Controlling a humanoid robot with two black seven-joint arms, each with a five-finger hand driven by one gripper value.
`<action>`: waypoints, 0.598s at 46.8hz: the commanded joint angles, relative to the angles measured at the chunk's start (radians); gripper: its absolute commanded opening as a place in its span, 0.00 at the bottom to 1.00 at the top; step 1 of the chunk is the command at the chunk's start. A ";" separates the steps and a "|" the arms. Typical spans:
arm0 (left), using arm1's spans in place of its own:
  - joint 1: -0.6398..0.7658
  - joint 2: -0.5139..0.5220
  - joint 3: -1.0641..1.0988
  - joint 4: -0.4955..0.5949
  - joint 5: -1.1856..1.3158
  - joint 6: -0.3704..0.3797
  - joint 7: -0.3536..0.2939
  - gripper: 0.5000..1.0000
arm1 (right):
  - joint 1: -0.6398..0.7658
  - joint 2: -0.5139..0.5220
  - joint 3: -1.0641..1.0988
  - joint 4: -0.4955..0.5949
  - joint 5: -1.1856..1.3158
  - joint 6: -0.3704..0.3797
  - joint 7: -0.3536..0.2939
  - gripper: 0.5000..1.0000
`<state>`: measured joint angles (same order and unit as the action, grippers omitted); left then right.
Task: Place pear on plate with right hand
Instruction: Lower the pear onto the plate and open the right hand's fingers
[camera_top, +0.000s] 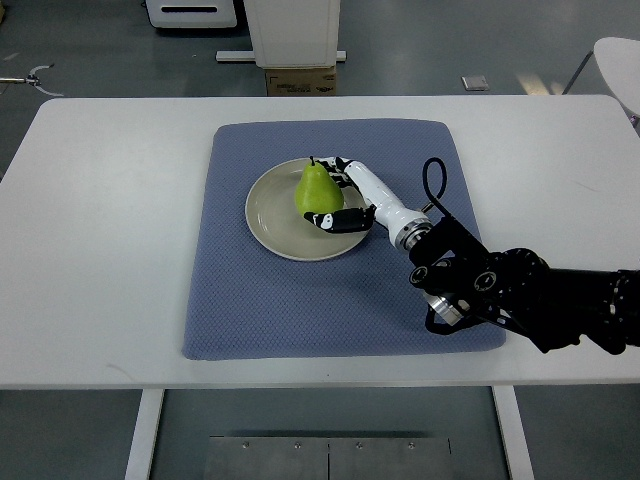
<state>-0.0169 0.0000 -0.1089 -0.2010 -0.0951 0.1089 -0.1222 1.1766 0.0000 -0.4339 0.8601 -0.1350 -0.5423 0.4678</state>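
The robot's black right arm (540, 295), jointed and cabled, comes in from the right edge low over the near part of the white rectangular bench (100, 220), crossing the near right corner of the blue-grey textured fabric mat (290, 310) spread on it. A black cable loop stands up just behind the wrist.

At the end of a white forearm segment the right hand (340, 200), white with black finger joints, reaches left and away over the mat. Its fingers (335, 220) are curled around the smooth yellow-green pear (316, 190): the thumb wraps the pear's near lower side, and the other fingers show along its far right side, so the hand has the fruit in its grasp.

The pear stands upright, broad and rounded at the base, narrowing to a neck with a short dark stem at the top. Its skin is glossy and even in colour. It sits directly to the left of the hand's palm, on the right half of the round beige plate (275, 215). Whether its base fully touches the plate cannot be told, as the thumb hides that part.

The plate lies beneath and to the left of the hand, on the middle of the mat.

Beyond the bench's far edge, past the hand, a brown cardboard box (299, 80) stands on the grey floor (100, 50).
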 joint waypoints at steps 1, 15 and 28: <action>0.000 0.000 0.000 0.000 0.000 0.000 0.001 1.00 | 0.000 0.000 0.000 0.002 0.000 -0.001 0.000 0.64; 0.000 0.000 0.000 0.000 0.000 0.000 -0.001 1.00 | 0.003 0.000 0.000 0.014 0.000 -0.001 0.015 0.96; 0.000 0.000 0.000 0.000 0.000 0.000 0.001 1.00 | 0.008 0.000 0.003 0.042 0.002 -0.001 0.022 1.00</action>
<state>-0.0169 0.0000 -0.1089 -0.2010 -0.0951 0.1089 -0.1222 1.1824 0.0000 -0.4331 0.8939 -0.1334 -0.5431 0.4872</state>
